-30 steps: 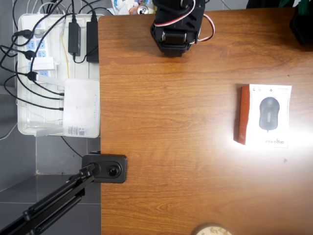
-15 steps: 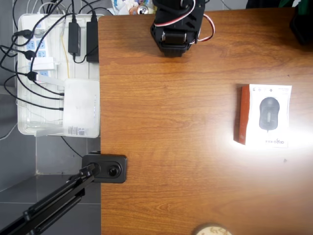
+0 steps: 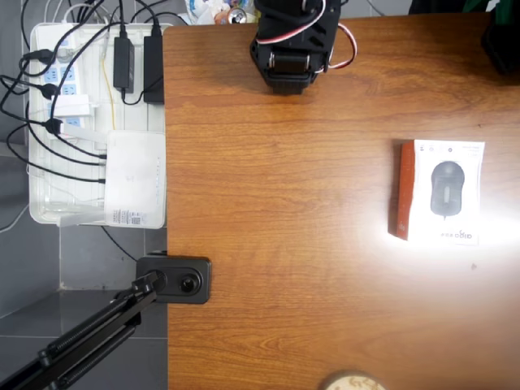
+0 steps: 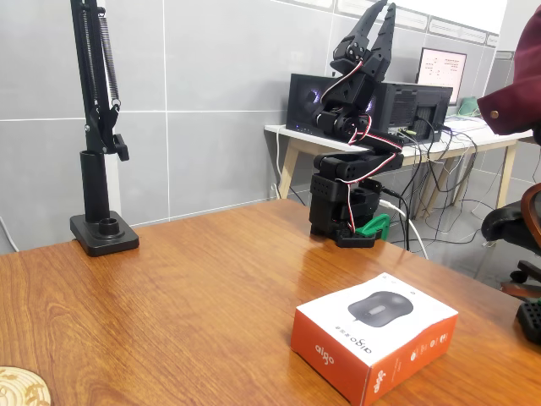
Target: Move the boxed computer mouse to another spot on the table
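The boxed computer mouse (image 3: 443, 192) lies flat on the right half of the table (image 3: 284, 203). It is a white box picturing a dark grey mouse, with a reddish-brown side. In the fixed view the box (image 4: 376, 334) sits near the front right of the table (image 4: 186, 288). The black arm (image 3: 292, 49) is folded up at the table's far edge. My gripper (image 4: 382, 8) points straight up, high above its base and well away from the box. Its fingertips (image 4: 376, 15) look closed together with nothing between them.
A white tray (image 3: 81, 122) of power strips and cables with a white router-like device (image 3: 134, 175) stands off the table's left edge. A black camera stand's base (image 3: 175, 279) (image 4: 103, 233) sits at that edge. A round wooden disc (image 3: 351, 382) lies at the near edge. A person's sleeve (image 4: 516, 101) shows at right.
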### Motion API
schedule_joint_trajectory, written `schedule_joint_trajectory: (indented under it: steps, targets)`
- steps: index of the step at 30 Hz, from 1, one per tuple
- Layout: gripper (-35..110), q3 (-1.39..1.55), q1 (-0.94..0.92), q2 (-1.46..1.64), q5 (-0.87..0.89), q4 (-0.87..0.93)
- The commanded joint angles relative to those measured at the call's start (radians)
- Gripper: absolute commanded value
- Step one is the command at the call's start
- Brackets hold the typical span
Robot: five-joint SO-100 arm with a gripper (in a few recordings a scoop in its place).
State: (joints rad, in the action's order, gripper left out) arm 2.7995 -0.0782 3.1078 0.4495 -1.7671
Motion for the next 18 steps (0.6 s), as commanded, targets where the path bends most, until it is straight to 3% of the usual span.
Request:
schedule_joint_trajectory:
  steps: [1,8,11,13,14,17,18]
  targets:
    - [0,0.002,-0.008,0.002,0.011,-0.002]
    - [1,0.002,-0.011,0.002,-0.046,0.008]
    - [0,-0.003,-0.017,0.002,-0.044,0.196]
    - [0,-0.107,-0.025,0.002,-0.1,0.472]
    - [0,-0.212,-0.038,0.002,-0.132,0.692]
    - [0,-0.701,-0.008,-0.103,-0.101,1.569]
    - [0,-0.851,0.077,-0.258,-0.054,1.603]
